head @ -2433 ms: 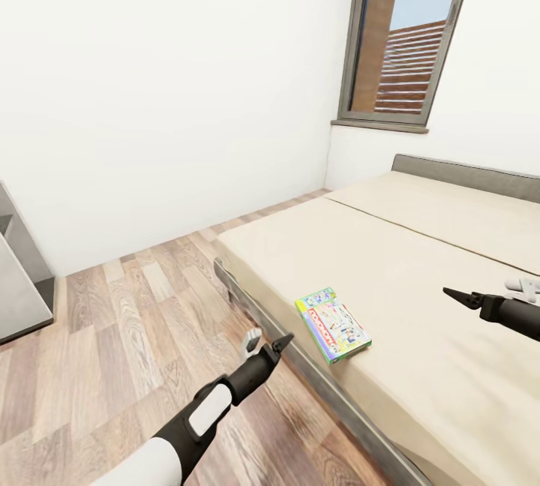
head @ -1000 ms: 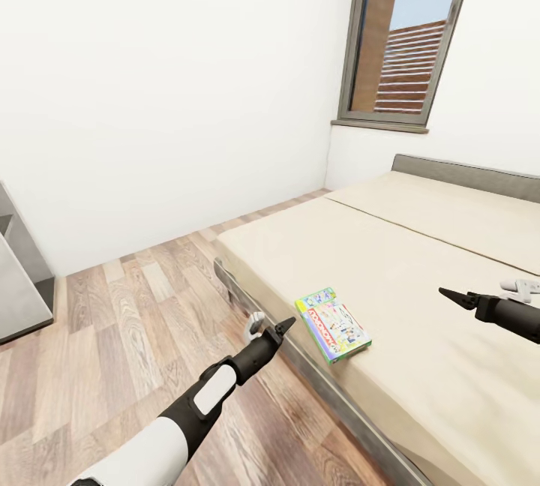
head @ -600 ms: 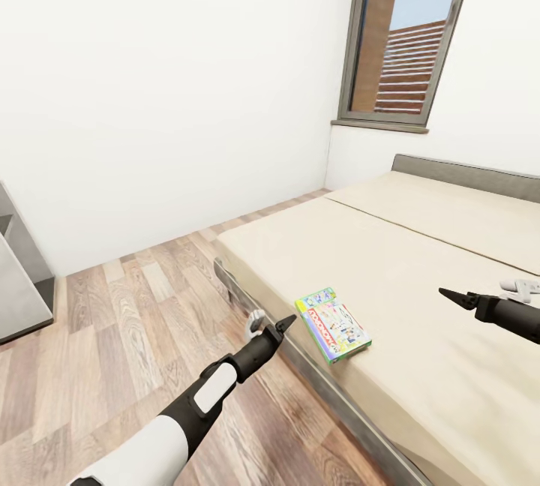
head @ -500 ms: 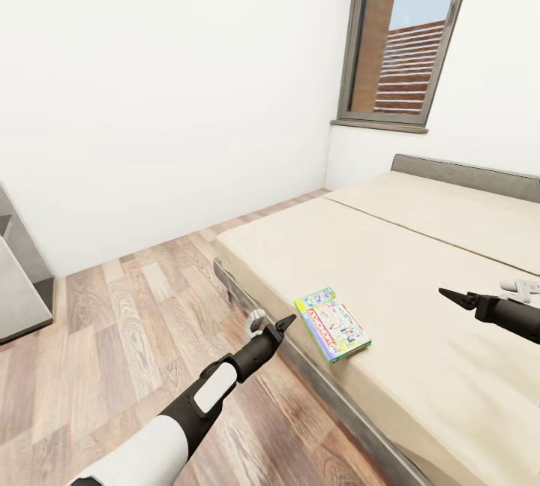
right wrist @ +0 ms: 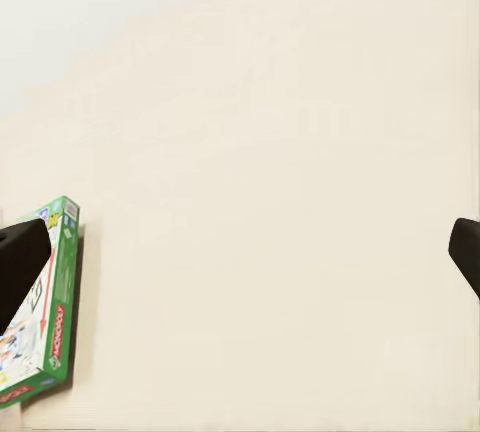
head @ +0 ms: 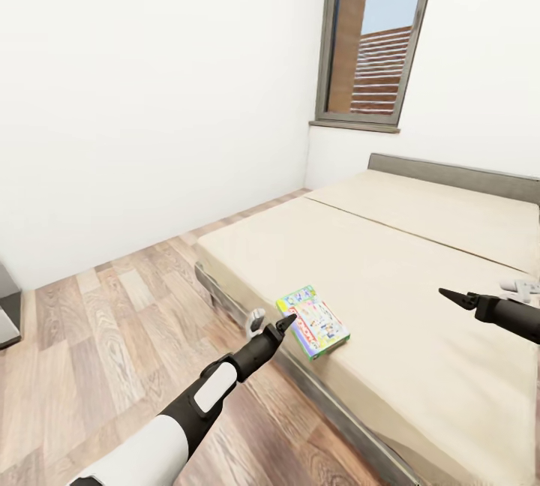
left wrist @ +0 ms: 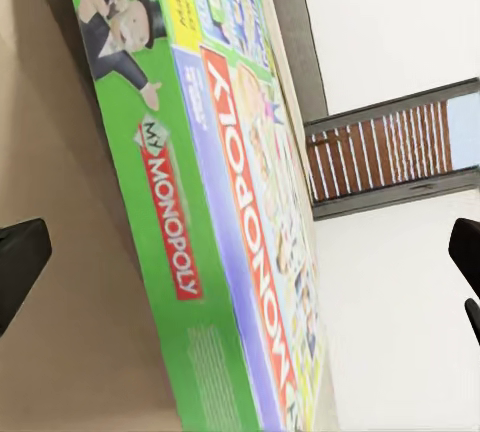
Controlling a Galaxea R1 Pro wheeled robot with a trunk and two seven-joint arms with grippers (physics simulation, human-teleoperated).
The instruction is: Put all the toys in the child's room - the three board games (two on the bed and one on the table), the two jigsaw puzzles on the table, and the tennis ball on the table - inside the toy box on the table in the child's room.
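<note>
Flat glossy board game (head: 312,324), beige mattress (head: 420,276)

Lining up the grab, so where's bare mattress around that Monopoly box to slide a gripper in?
The bed is bare beyond the Monopoly box, toward the headboard, and between the box and the right gripper. It is tight only on the near side: the box lies close to the bed's edge, with the left gripper beside it.

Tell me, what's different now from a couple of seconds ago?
Mostly the camera turned: window, bed and board game all slid left in view, so they did not themselves move. The left tool crept closer to the game. The right tool stayed hovering over the mattress. Nothing was grasped.
</note>
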